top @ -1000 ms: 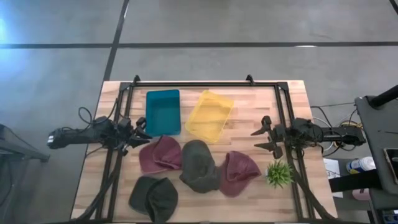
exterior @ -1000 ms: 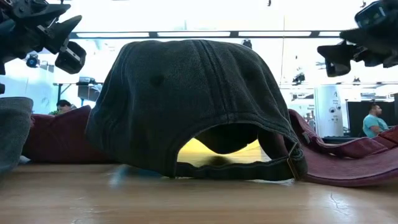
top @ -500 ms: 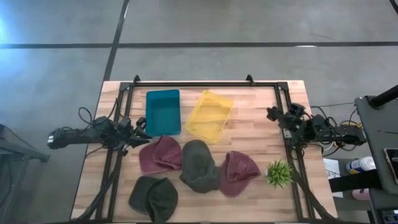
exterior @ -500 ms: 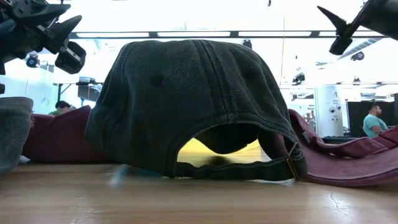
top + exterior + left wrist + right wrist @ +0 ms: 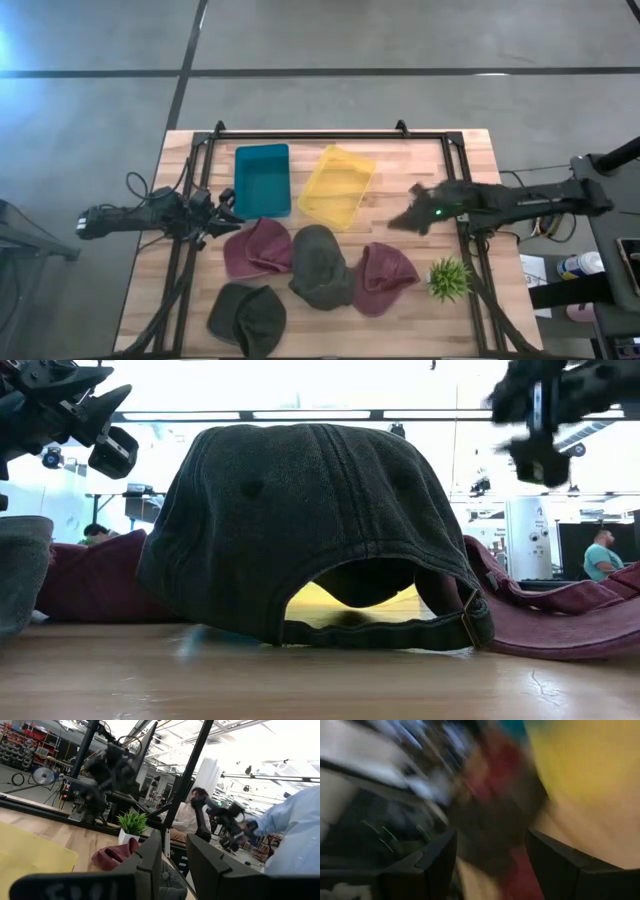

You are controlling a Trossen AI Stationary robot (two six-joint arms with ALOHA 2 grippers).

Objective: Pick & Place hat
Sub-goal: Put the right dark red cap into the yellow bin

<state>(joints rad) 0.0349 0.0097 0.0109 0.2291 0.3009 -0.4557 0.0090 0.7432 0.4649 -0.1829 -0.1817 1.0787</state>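
Looking down from above, a wooden table (image 5: 400, 190) on grey concrete floor carries a teal bin (image 5: 262, 180) and a yellow bin (image 5: 337, 186); just below them lie two maroon hats, a dark grey hat (image 5: 321, 265) between them, and a black hat (image 5: 248, 318). Right of the yellow bin hovers the right gripper (image 5: 408, 219), jaws parted, empty. Left of the teal bin waits the left gripper (image 5: 228, 207), slightly open, holding nothing. At table height, the grey hat fills the front, a bright workshop behind.
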